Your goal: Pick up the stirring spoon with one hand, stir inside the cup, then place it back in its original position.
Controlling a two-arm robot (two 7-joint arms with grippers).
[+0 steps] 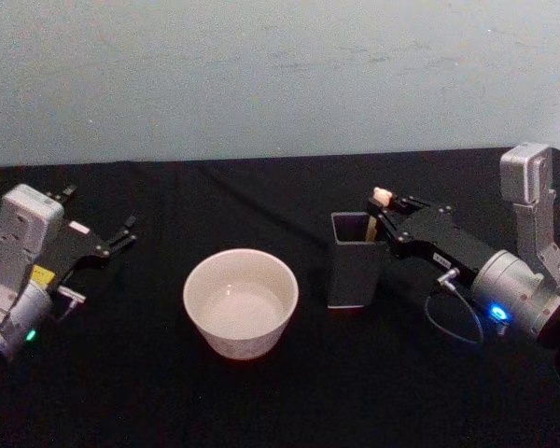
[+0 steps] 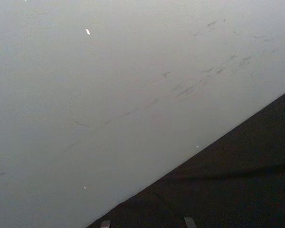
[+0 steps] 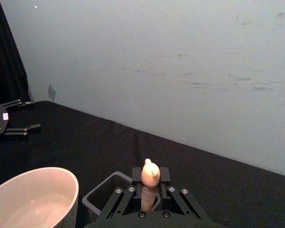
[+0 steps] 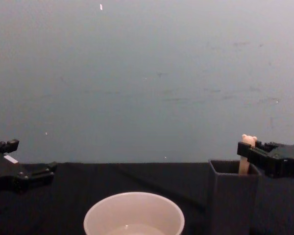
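1. One cup, wide and cream-white, stood nearest, around the middle of the black surface and toward its front edge. The chest view cut off its lower part.
2. One dark grey square holder stood just beside the cup, toward the right edge.
3. One stirring spoon stood in the holder's right side, its bear head above the rim. The holder's wall hid its lower stem.
4. There were two grippers. The right gripper reached in from the right edge, clamped on the spoon's handle below the head. The left gripper was near the left edge, well apart from the cup, its fingers spread and holding nothing.
5. One pale wall rose behind the far edge.
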